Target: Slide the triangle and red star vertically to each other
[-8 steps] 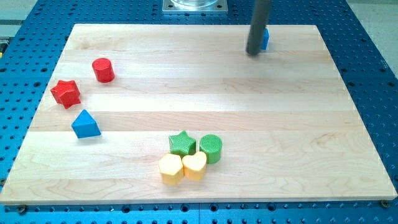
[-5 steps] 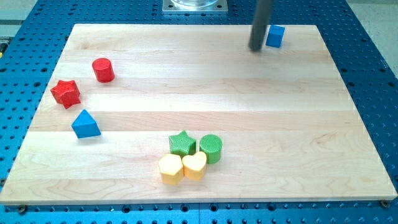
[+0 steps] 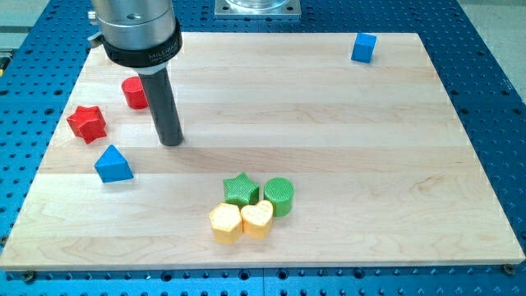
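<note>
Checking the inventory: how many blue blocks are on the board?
2: a blue triangle at the view's left, below the red star, and a blue cube at the top right. None seems hidden.

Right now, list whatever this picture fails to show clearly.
1. Red cylinder: its right side is hidden behind my rod in the camera view.
2. The arm above the collar is cut off by the view's top edge.
3. Whether my tip touches the board cannot be told.
4. Blue triangle: far faces hidden.
</note>
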Controlling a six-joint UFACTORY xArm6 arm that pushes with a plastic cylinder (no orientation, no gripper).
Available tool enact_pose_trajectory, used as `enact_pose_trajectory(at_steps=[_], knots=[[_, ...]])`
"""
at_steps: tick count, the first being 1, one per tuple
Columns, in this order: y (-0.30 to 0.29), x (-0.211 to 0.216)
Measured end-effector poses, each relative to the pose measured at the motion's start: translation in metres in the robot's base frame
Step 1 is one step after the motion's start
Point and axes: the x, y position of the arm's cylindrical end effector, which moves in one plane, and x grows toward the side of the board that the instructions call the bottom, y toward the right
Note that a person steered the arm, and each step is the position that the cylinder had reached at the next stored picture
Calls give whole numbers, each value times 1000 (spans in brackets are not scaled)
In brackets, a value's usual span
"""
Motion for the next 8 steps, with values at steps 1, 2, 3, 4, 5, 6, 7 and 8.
enact_pose_trajectory(at_steps=[1, 2, 3, 4, 5, 6, 7, 8], knots=[[-42, 28], [-80, 56], [-46, 53], [-94, 32], [-114, 4], [-87, -50], [-91, -34], [-115, -10]])
